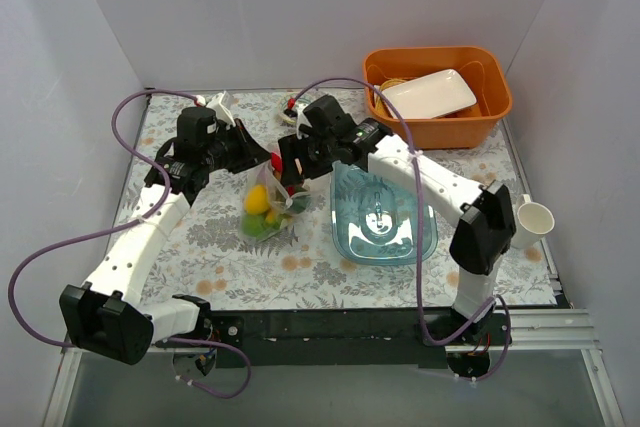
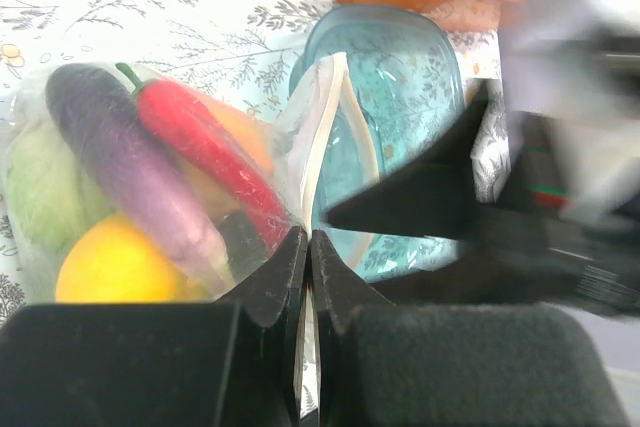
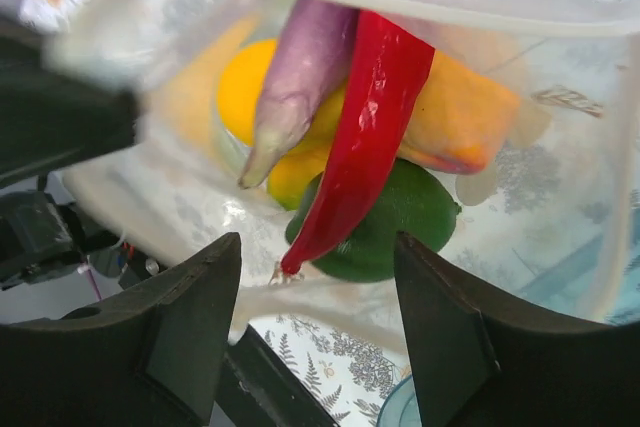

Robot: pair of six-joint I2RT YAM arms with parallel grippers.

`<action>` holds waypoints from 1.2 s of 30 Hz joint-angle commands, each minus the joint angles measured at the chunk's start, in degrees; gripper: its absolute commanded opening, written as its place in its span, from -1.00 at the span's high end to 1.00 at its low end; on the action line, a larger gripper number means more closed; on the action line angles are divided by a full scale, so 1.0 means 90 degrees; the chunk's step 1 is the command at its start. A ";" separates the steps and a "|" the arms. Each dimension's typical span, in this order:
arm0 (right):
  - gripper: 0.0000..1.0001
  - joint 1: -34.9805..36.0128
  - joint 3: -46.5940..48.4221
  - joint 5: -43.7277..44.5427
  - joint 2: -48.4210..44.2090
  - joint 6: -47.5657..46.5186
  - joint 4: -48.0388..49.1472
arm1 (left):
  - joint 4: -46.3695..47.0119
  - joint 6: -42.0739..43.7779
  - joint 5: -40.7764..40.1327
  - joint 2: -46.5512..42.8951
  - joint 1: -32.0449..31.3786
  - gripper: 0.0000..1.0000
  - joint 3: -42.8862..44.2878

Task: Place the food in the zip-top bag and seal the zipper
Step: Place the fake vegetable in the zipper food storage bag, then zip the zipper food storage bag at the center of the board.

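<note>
Clear zip-top bag (image 2: 290,117) with whitish zipper (image 2: 322,137) shows purple eggplant (image 2: 120,162), red chilli (image 2: 205,147), yellow lemon (image 2: 115,267), pale green cabbage (image 2: 40,192), dark green lime (image 3: 400,212), orange mango (image 3: 465,117). The tablecloth (image 1: 210,247) is white with grey leaf sprigs and small orange blossoms. The tray (image 1: 350,217) is translucent blue; basin (image 1: 490,112) orange, plate (image 1: 430,94) white.

This is a robotics lab test cell, not a real kitchen: plain white panel walls (image 1: 100,17) box in a single table, and a left arm (image 1: 140,237) and a right arm (image 1: 430,182) are bolted to a black rail (image 1: 330,327) at its near edge, with purple cables (image 1: 340,80) looping loose. The homely things read as props: a floral tablecloth (image 1: 230,252), an orange basin (image 1: 440,132) holding a white plate (image 1: 430,94), a white cup (image 1: 533,219), and toy produce (image 1: 258,199) in a clear zip-top bag (image 1: 272,179).
</note>
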 commanded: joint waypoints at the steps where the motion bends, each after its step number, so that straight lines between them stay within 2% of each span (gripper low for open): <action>1: -0.41 0.0008 -0.0125 0.0648 -0.0970 -0.0018 0.0292 | 0.0174 -0.0075 -0.0298 -0.0251 -0.0018 1.00 0.0011; 7: -0.49 -0.0168 -0.1050 0.1605 -0.1654 0.0196 0.0332 | 0.0193 -0.0016 -0.0347 -0.0310 -0.0018 1.00 0.0001; 10: -0.48 -0.0480 -0.1472 0.1724 -0.1703 0.0557 0.0136 | 0.0184 -0.0016 -0.0357 -0.0329 -0.0018 1.00 0.0001; 17: -0.43 -0.0910 -0.2312 0.1297 -0.1645 0.0792 0.0643 | 0.0232 0.0003 -0.0308 -0.0369 -0.0018 1.00 -0.0067; 25: -0.29 -0.0959 -0.2098 0.0856 -0.1264 0.0783 0.0858 | 0.0232 0.0004 -0.0279 -0.0369 -0.0018 1.00 -0.0116; 27: -0.18 -0.0988 -0.2069 0.0719 -0.1205 0.0773 0.0946 | 0.0232 0.0013 -0.0279 -0.0369 -0.0018 1.00 -0.0126; 28: -0.03 -0.0988 -0.2059 0.0545 -0.1137 0.0783 0.0976 | 0.0232 0.0004 -0.0269 -0.0359 -0.0018 1.00 -0.0126; 30: 0.40 -0.0989 -0.2030 0.0348 -0.1098 0.0792 0.1073 | 0.0252 0.0013 -0.0211 -0.0339 -0.0018 1.00 -0.0116; 31: 0.77 -0.0989 -0.2020 0.0125 -0.1088 0.0802 0.1141 | 0.0262 0.0013 -0.0200 -0.0301 -0.0018 1.00 -0.0116; 32: 0.91 -0.0989 -0.2020 0.0026 -0.1117 0.0802 0.1210 | 0.0262 0.0042 -0.0152 -0.0271 -0.0028 1.00 -0.0126; 33: 0.97 -0.0989 -0.2020 -0.0100 -0.1136 0.0831 0.1413 | 0.0252 0.0052 -0.0132 -0.0232 -0.0018 1.00 -0.0106; 36: 0.97 -0.0930 -0.2010 -0.0560 -0.1322 0.0948 0.1843 | 0.0232 0.0082 0.0160 0.0031 -0.0018 1.00 -0.0058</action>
